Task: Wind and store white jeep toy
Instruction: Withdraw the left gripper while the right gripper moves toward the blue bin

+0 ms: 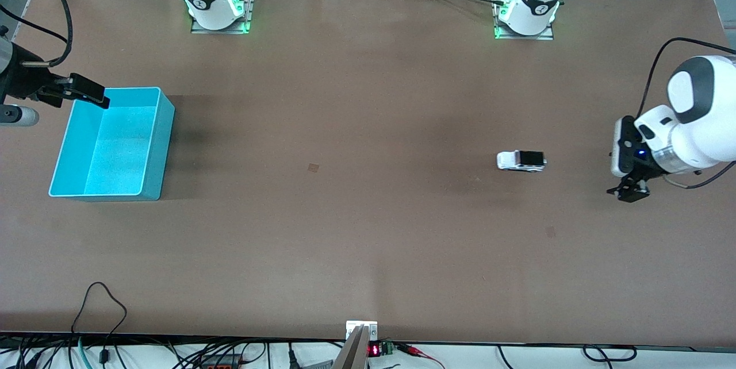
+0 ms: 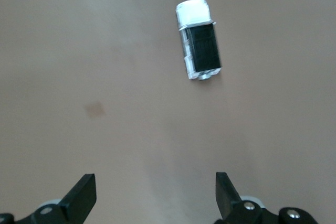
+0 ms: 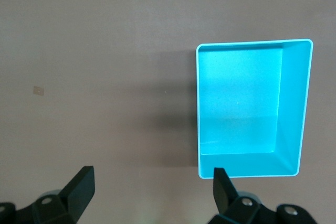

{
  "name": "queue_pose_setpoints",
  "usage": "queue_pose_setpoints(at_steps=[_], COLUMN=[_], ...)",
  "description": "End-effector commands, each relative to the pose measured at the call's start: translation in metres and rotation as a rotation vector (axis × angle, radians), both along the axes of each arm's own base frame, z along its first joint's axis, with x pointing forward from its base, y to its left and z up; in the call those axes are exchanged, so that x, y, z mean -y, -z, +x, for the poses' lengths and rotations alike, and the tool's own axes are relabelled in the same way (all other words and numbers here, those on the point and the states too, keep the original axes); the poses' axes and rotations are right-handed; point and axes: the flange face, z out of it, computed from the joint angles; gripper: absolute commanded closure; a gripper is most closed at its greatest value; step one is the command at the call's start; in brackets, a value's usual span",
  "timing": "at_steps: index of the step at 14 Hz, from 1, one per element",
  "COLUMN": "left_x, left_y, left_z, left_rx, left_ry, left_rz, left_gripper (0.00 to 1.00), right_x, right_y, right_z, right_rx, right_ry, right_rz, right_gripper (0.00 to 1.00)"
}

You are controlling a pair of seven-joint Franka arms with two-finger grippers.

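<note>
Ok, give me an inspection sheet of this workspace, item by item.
Surface: brown table, with a few small dark marks.
Job's things: white jeep toy on its wheels on the bare table, toward the left arm's end; turquoise bin empty, toward the right arm's end.
Clutter: nothing seen.
Grippers: left claw open, empty, over the table beside the jeep toy, not touching it; right claw open, empty, over the bin's rim.
Cables: a black loop lies on the table edge nearest the front camera; more run along both long edges and off the arms.
Surroundings: two arm bases bolted along the table edge farthest from the front camera, green lights on.
</note>
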Motion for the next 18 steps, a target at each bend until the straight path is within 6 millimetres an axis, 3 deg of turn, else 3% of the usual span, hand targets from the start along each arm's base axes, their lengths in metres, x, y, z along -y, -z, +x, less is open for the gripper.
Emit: queue_pose_setpoints(at_steps=[1, 4, 7, 10, 13, 18], left_x=[0.056, 0.094, 0.111, 0.118, 0.124, 0.111], left_y=[-0.018, -0.029, -0.042, -0.047, -0.071, -0.091], left_z=[0.005, 0.007, 0.01, 0.012, 0.017, 0.03], left_rx=[0.01, 0.024, 0.034, 0.008, 0.028, 0.068], left_ry=[-0.03, -0.129, -0.309, -0.527, -0.773, -1.145], left_rz=[0.003, 0.001, -0.019, -0.076, -0.094, -0.097], left_gripper=[0.0, 0.0, 0.0, 0.0, 0.0, 0.0], right_x=[-0.002, -0.002, -0.002, -0.001, -0.003, -0.002], right_y=[-0.005, -0.005, -0.005, -0.004, 0.001, 0.012], right_z=[0.002, 0.002, 0.002, 0.002, 0.004, 0.009], right_rx=[0.007, 0.008, 0.007, 0.007, -0.001, -0.026], right_ry=[-0.009, -0.009, -0.007, -0.004, -0.007, -0.004], right_rz=[0.016, 0.016, 0.016, 0.016, 0.016, 0.015], right_gripper=[0.0, 0.0, 0.0, 0.0, 0.0, 0.0])
